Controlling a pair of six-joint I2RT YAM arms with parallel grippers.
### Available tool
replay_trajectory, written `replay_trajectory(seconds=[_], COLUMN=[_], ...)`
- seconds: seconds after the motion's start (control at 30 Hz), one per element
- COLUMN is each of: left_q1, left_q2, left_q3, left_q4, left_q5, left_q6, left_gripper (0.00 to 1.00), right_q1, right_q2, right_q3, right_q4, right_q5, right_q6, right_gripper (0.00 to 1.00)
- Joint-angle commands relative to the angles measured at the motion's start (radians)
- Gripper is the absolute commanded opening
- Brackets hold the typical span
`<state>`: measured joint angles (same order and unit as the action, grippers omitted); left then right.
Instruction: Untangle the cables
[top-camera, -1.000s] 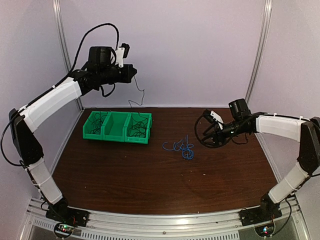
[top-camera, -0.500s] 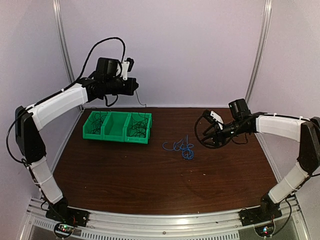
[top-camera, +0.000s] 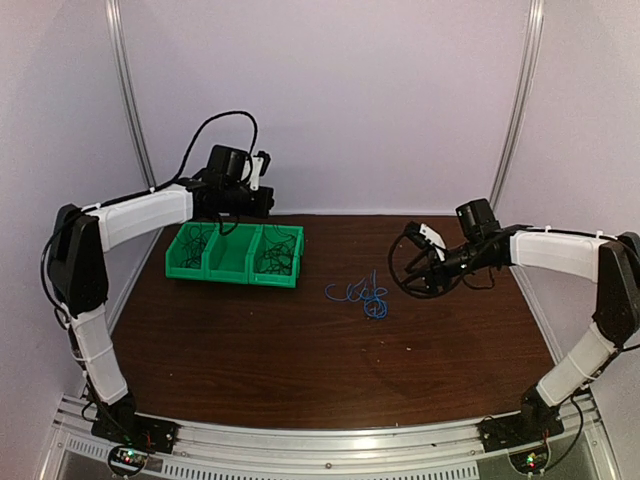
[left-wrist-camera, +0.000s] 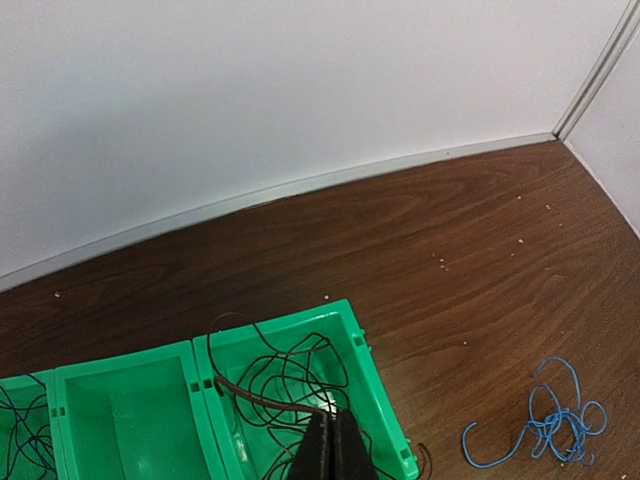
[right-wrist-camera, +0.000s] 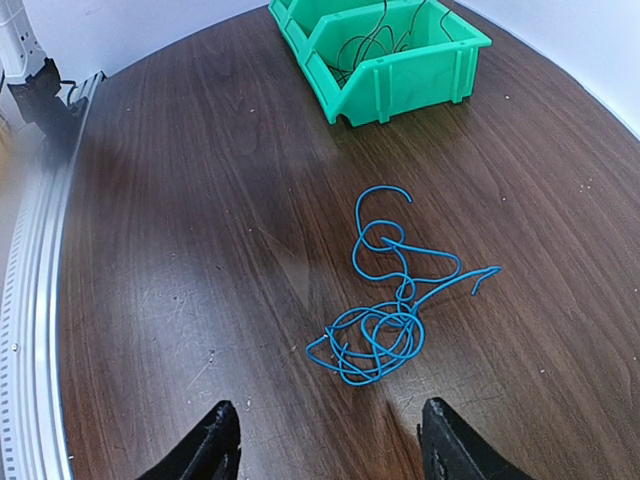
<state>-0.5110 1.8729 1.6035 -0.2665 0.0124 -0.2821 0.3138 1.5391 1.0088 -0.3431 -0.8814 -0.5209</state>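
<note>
My left gripper hovers just above the right compartment of the green bin. In the left wrist view the left gripper is shut on a thin black cable that runs from its tips across that compartment to the divider. More black cables lie coiled in that compartment. A tangle of blue cables lies on the table mid-right. My right gripper hangs open just right of the blue cables, with the right gripper showing nothing between its fingers.
The green bin has three compartments; the middle one looks bare and the left one holds black wires. The bin stands at the back left near the wall. The metal rail edges the table's near side.
My left arm has come down from high above the bin to just over its right compartment, carrying the black cable with it. The right arm has not moved.
</note>
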Motion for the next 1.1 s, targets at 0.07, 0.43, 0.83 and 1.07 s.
replay_trajectory(seconds=[0.07,0.43,0.83,1.07], left_q1=[0.029,0.039,0.023,0.035], left_q2=[0.104,0.169,0.166,0.184], left_q3=[0.026,0.063,-0.133,-0.141], left_q4=[0.102,0.143,0.334,0.317], left_q5=[-0.076,-0.090,0.166,0.243], left_q6=[0.066,0.174,0.092,0.019], left_gripper=[0.00,0.00,0.00,0.00], right_q1=[-0.004,-0.005,-0.005,-0.005], right_q2=[0.016,0.028,0.051,0.051], right_q3=[0.020,0.021,0.026,0.026], right_q4=[-0.013,-0.015,-0.026,-0.026], right_q5=[0.004,0.009,0.007,0.009], right_q6=[-0.010,-0.013,-0.019,-0.022], right_gripper=[0.62,0.62,0.62,0.62])
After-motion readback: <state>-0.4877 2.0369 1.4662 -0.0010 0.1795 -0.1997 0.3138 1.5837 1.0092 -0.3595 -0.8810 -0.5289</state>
